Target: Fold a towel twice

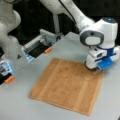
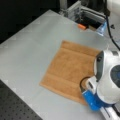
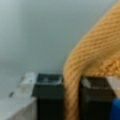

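The orange-brown towel [image 1: 67,85] lies spread flat on the grey table in both front views, with two paler bands running across it. My gripper [image 1: 94,68] is down at the towel's far right corner in a front view. In a front view from the opposite side the towel [image 2: 68,71] lies flat and the gripper [image 2: 85,86] sits at its near right corner. In the wrist view the two black fingers [image 3: 48,96] are closed on a raised fold of the towel's hem [image 3: 72,95], which runs up between them.
A grey table [image 1: 25,105] carries the towel. Metal fixtures with orange tabs [image 1: 47,50] stand at the table's far left edge in a front view, and another orange tab [image 1: 9,79] lies further left. A black perforated board [image 2: 15,107] borders the table.
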